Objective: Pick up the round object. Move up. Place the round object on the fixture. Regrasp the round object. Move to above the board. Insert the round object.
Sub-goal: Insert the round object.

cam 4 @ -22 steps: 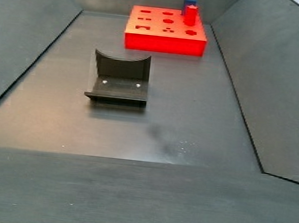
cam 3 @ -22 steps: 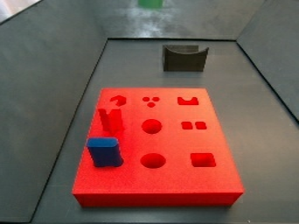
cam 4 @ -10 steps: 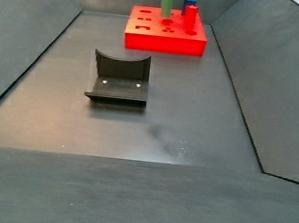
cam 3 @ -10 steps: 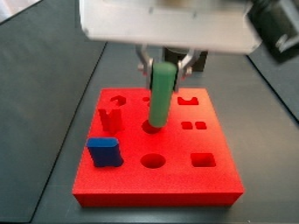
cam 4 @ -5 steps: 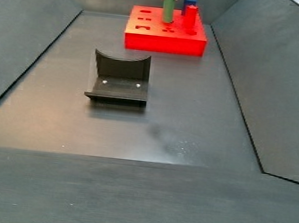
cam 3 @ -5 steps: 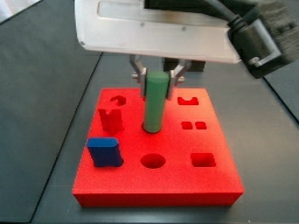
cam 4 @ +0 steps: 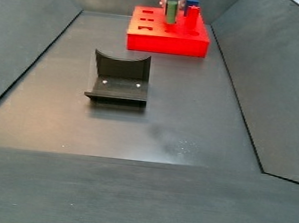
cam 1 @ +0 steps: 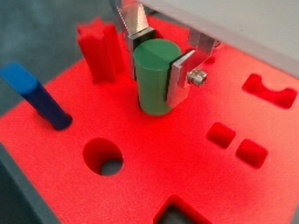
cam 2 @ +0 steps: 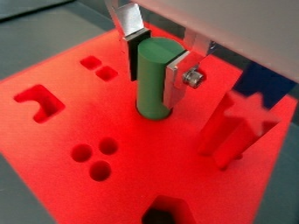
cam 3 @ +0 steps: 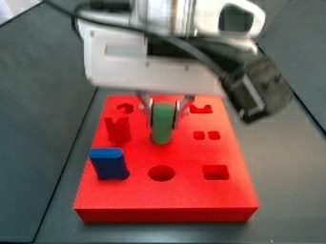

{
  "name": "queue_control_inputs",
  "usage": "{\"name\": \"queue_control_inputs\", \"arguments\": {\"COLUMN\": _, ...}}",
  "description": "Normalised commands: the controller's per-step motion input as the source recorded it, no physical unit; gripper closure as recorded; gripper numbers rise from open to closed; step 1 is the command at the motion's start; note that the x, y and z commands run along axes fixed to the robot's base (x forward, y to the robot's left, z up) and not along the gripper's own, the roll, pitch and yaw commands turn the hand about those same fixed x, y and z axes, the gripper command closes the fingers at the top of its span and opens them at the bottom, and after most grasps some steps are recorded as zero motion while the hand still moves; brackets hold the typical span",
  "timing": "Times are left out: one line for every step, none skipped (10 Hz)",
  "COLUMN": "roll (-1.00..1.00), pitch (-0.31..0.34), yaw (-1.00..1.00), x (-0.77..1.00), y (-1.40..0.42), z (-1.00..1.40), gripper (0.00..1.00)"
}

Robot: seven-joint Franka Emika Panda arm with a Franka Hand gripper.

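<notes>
Claw (cam 1: 160, 59) lower, green peg (cam 1: 153, 79) deeper in board (cam 1: 222, 184)

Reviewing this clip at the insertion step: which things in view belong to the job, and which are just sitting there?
Part of the job:
- green round object, upright between the fingers of the gripper, lower end in a round hole
- red board
- fixture, apart from the board

Just there:
- blue block on the board
- red star-shaped piece on the board

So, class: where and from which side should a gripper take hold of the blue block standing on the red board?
Grip the blue block by its upper half, coming straight down from above: it stands upright in the red board, its base sunk in. The gripper is on the green peg.
</notes>
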Motion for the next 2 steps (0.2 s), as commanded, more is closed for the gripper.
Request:
{"name": "queue_control_inputs", "arguments": {"roll": -0.05, "pitch": 0.0, "yaw": 0.0, "x": 0.01, "y": 0.0, "z": -0.14, "gripper": 1.0}}
{"name": "queue_control_inputs", "arguments": {"roll": 0.0, "pitch": -0.043, "yaw": 0.0, "x": 0.0, "y": 0.0, "z": 0.0, "gripper": 1.0}}
